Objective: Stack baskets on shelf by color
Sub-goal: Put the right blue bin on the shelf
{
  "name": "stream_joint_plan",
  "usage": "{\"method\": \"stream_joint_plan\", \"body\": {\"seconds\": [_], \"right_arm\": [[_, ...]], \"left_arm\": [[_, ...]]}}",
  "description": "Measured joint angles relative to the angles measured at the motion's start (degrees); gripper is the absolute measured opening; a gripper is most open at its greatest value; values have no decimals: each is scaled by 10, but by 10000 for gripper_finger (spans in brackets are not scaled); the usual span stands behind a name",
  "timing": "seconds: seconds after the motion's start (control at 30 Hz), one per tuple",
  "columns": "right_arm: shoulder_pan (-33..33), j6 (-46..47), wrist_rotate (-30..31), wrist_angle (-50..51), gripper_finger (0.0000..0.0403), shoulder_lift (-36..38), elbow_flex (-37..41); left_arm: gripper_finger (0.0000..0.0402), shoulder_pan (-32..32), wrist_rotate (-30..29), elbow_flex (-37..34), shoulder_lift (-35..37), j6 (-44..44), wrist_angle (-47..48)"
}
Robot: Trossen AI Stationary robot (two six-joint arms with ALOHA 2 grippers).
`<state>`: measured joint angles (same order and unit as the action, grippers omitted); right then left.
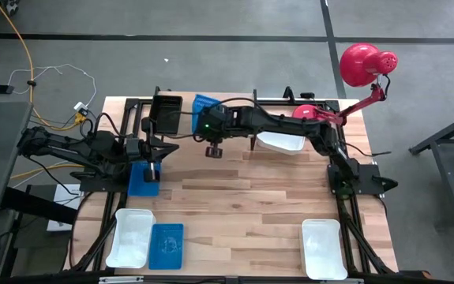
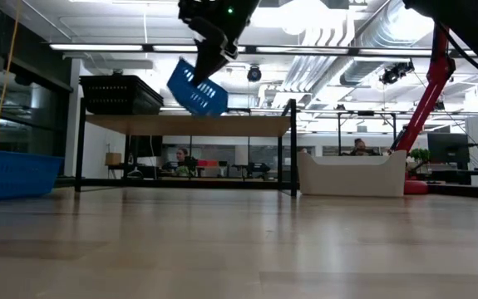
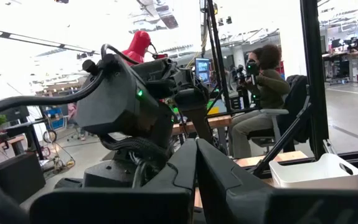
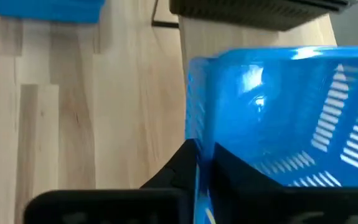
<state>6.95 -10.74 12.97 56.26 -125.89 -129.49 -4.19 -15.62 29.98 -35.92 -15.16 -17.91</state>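
Lying along the table's (image 1: 234, 197) near edge are a white basket (image 1: 130, 237) and a blue basket (image 1: 166, 245) side by side toward the left corner, and another white basket (image 1: 322, 248) toward the right corner. Farther in, the left gripper (image 1: 157, 150) waits near the left edge with its jaws fully closed on nothing, just beside a second blue basket (image 1: 140, 180). At the far edge stands the shelf (image 2: 189, 124), a black basket (image 2: 120, 94) on its left end. Above it the right gripper (image 2: 208, 56) pinches the rim of a tilted blue basket (image 2: 197, 88), jaws nearly closed. A third white basket (image 2: 352, 174) sits right of the shelf.
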Motion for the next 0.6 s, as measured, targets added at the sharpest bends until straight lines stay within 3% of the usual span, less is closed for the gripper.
{"method": "stream_joint_plan", "body": {"seconds": [0.37, 0.6], "right_arm": [[-9, -49, 38, -10, 176, 20, 0], [-10, -52, 31, 39, 198, 85, 0]], "left_arm": [[0, 0, 0, 0, 0, 0, 0], [0, 0, 0, 0, 0, 0, 0]]}}
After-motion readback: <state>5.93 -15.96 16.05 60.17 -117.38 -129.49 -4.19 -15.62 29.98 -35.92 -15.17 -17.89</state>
